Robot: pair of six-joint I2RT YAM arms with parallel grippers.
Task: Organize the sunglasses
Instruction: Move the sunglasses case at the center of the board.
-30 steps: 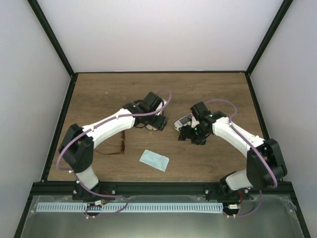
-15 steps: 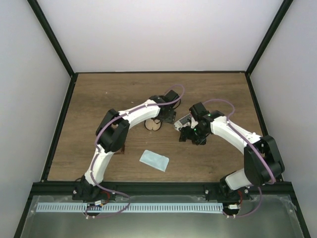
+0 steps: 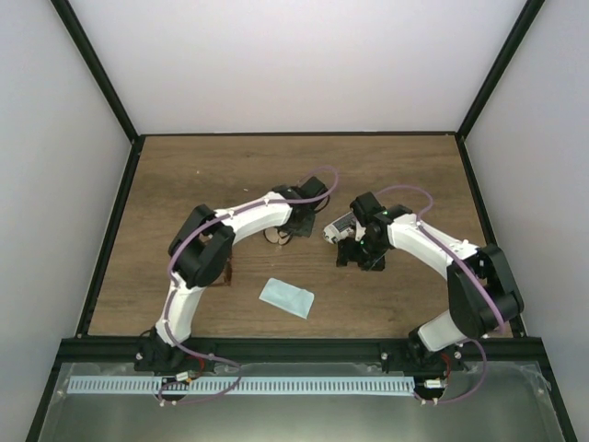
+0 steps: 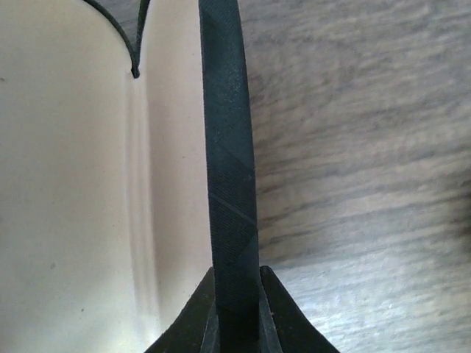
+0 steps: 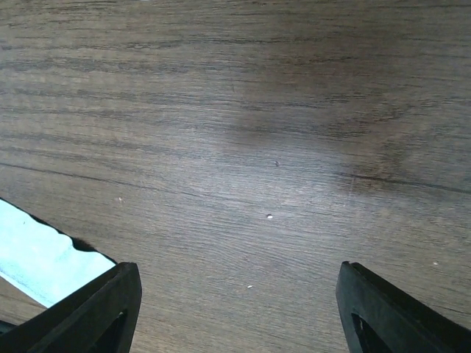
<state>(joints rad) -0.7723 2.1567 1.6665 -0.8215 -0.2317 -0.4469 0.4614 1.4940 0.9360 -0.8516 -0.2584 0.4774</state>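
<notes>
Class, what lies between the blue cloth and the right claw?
Nothing but bare table lies between the cloth and the right claw. This shows in the top view.

cloth (image 3: 286, 297): light blue, flat on wooden table (image 3: 184, 184) | tan case (image 3: 273, 236): farther back, apart from cloth

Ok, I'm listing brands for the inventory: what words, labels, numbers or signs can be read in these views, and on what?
No text can be read in any view.
The light blue cloth and the wooden table are plain.
The sunglasses and the pale object to their right are too small to show any marking.
</notes>
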